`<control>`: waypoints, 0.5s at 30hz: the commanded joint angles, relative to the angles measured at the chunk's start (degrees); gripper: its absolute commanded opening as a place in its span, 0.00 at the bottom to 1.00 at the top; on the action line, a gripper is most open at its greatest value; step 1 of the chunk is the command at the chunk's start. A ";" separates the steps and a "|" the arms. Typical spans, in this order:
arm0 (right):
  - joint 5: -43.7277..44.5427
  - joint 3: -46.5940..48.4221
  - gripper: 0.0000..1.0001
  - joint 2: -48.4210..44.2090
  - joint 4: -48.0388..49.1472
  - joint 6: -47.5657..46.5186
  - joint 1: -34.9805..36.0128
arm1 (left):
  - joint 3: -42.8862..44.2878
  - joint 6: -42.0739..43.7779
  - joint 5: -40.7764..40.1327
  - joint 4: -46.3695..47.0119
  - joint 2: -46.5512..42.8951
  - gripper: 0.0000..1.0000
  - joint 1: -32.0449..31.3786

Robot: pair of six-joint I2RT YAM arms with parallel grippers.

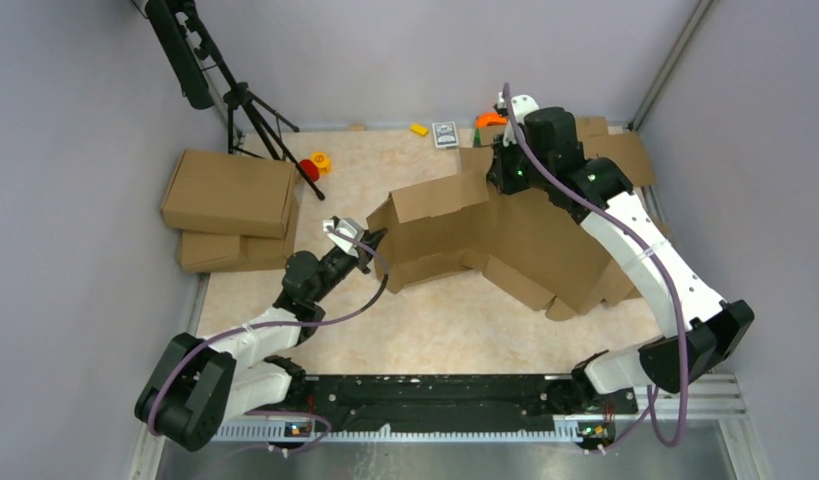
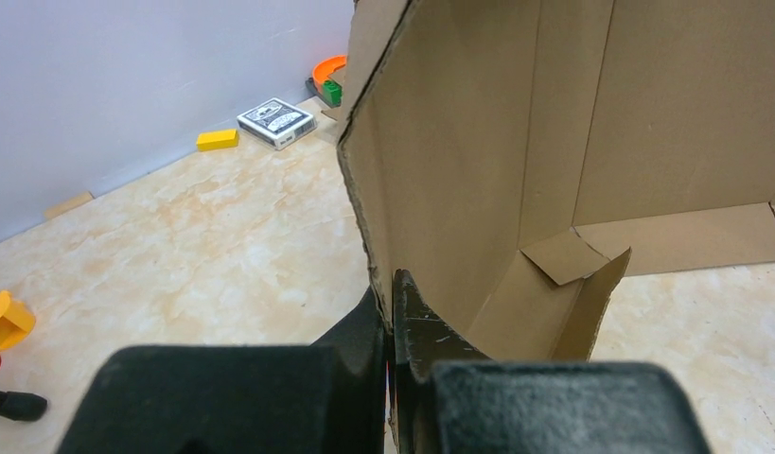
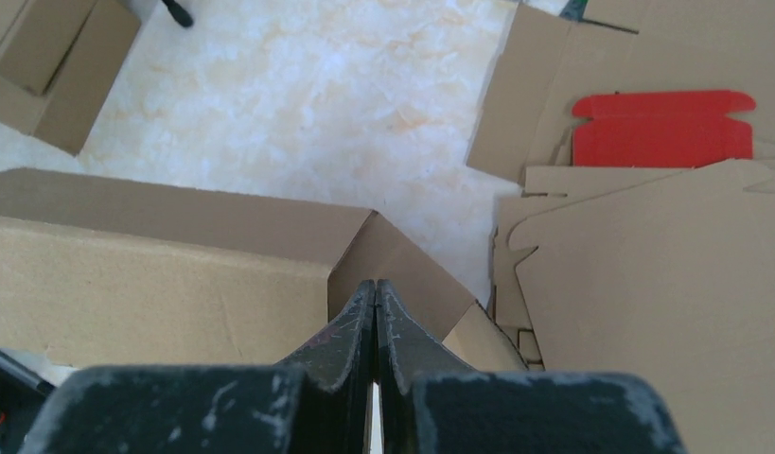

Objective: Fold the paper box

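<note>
- The left gripper (image 2: pixel 391 320) is narrow. It nips the raw edge of the paper box (image 1: pixel 445 215) at the box's 9 o'clock end, and the board stands upright between the pads.
- The right gripper (image 3: pixel 376 305) is closed tip to tip at a crease near the box's 1 o'clock corner (I cannot tell whether any board is caught there).
- The box sits mid-table, half raised: its long walls are up, the corner tab (image 2: pixel 565 255) hangs loose inside, and a broad panel slopes toward 4 o'clock.
- The step in hand, I judge, is standing the end wall. The next move calls for swinging that wall inward at the tab while the right arm steadies the back wall.
- For room, the table (image 1: pixel 385 330) lies open from 6 to 8 o'clock. Flat cardboard sheets (image 3: pixel 648 284) crowd 3 o'clock, stacked cartons (image 1: pixel 230 195) sit at 9, a tripod (image 1: pixel 250 110) at 11, and a deck of cards (image 2: pixel 275 121) at 12.
</note>
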 commanded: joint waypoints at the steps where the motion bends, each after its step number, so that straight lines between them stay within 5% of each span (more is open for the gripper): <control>1: -2.84 3.26 0.00 0.92 -3.76 -1.26 -0.10 | 0.25 1.64 1.25 1.84 -0.37 0.00 -0.20; 15: -5.37 1.38 0.00 0.17 -2.71 1.63 -0.17 | -0.28 1.89 3.06 3.51 0.15 0.00 -0.20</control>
